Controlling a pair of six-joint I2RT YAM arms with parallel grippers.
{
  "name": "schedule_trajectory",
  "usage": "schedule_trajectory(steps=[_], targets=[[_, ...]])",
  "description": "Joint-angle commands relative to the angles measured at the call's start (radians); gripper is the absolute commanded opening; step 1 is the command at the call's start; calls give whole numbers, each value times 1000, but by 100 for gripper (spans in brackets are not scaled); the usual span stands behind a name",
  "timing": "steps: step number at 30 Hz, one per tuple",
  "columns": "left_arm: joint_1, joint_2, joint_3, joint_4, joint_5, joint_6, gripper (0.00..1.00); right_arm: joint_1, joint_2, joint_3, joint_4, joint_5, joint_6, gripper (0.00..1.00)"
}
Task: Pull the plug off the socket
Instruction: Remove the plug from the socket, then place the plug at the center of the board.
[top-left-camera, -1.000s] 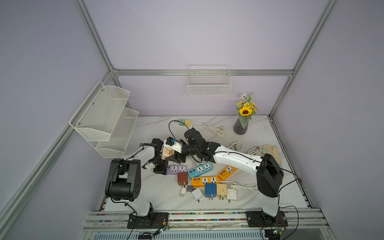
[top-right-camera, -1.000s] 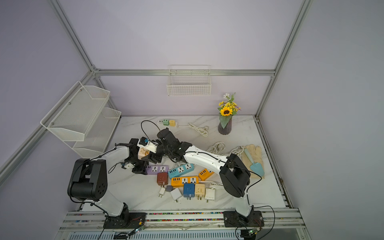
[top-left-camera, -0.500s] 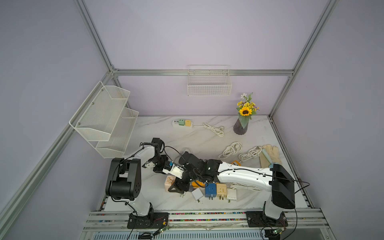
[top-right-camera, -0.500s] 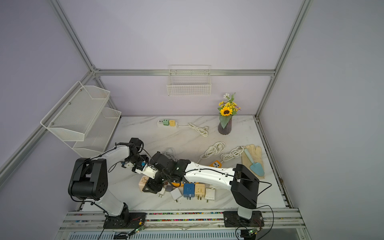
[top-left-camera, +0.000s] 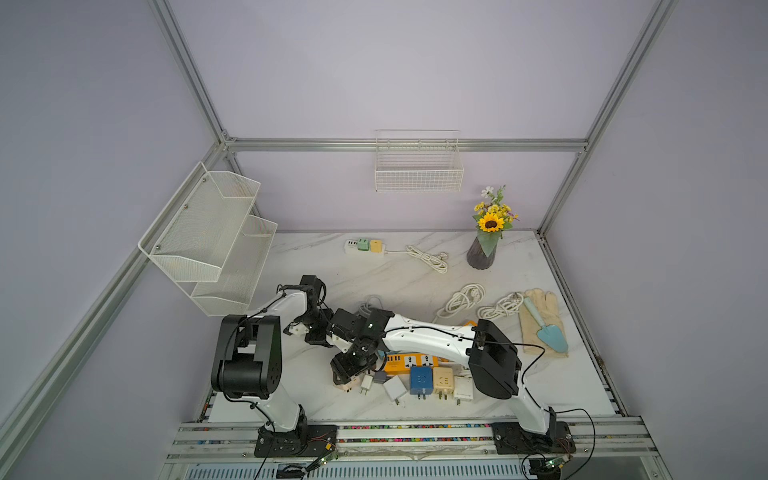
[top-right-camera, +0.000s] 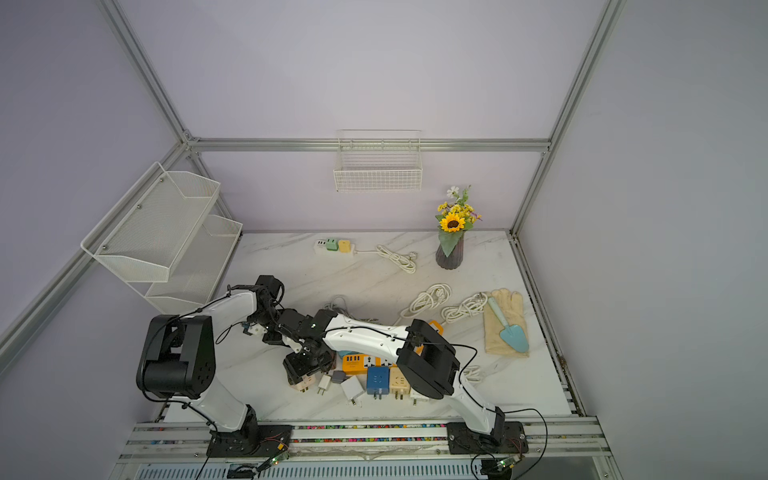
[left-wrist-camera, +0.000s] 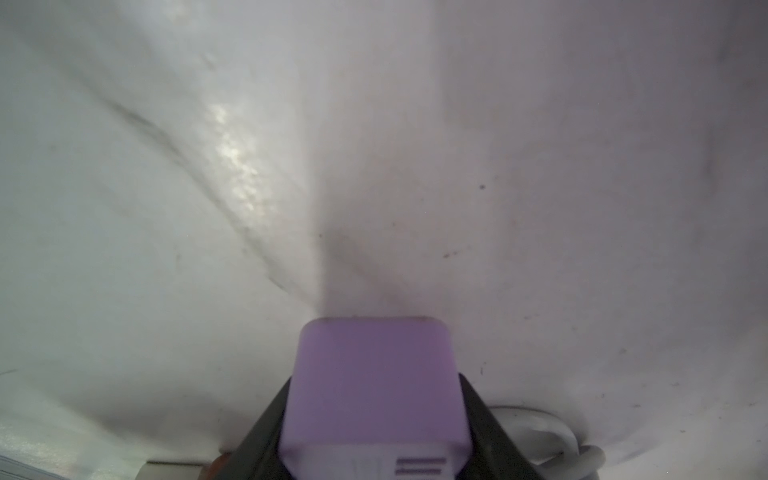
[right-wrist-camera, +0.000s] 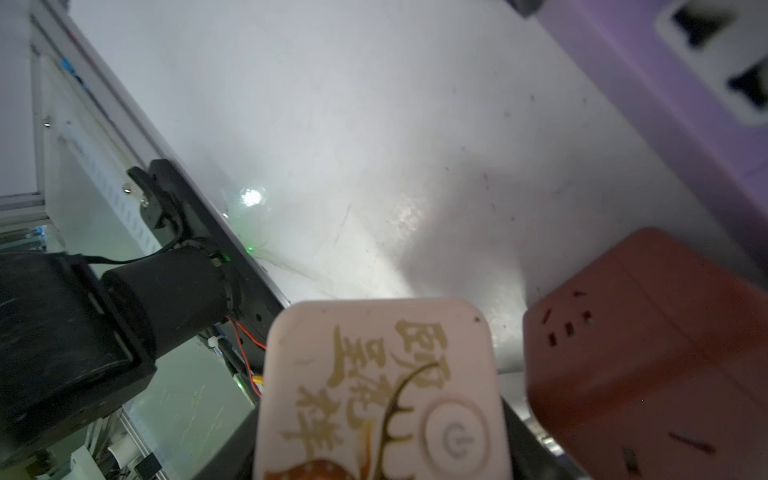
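Observation:
The plug (right-wrist-camera: 380, 386) is a pale pink cube with gold characters and a round power button. My right gripper (right-wrist-camera: 380, 415) is shut on it, a black finger on each side. In both top views the plug (top-left-camera: 346, 386) sits low at the table's front left, under the right gripper (top-right-camera: 305, 368). The socket (left-wrist-camera: 374, 390) is a purple strip, and my left gripper (left-wrist-camera: 374, 399) is shut on its end. In the right wrist view the socket (right-wrist-camera: 665, 104) lies apart from the plug, one white outlet face showing. The right arm hides it in the top views.
A red-brown adapter cube (right-wrist-camera: 644, 353) stands close beside the plug. An orange power strip (top-left-camera: 409, 361), a blue adapter (top-left-camera: 420, 380), a beige one (top-left-camera: 443, 380) and white chargers line the front. Coiled cables (top-left-camera: 461, 299), a glove with trowel (top-left-camera: 542, 324) and a vase (top-left-camera: 482, 253) lie right and back.
My right gripper has carried the plug away from the socket, from beside the left gripper toward the front edge and down near the table. The left gripper has kept its hold on the socket.

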Motion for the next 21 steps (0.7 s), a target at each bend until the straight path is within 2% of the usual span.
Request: schedule_trajectory(steps=[1,14,19,21], targets=[[37,90,-35,158,-178,48,0,1,25,84,-153,5,73,33],[58,86,-39,149,-172,68,0,-1,167,245,-224,34,105,50],[59,85,-42,147,-163,71,0,-18,197,276,-217,34,126,50],[58,85,-43,148,-158,74,0,-24,202,287,-212,35,134,54]])
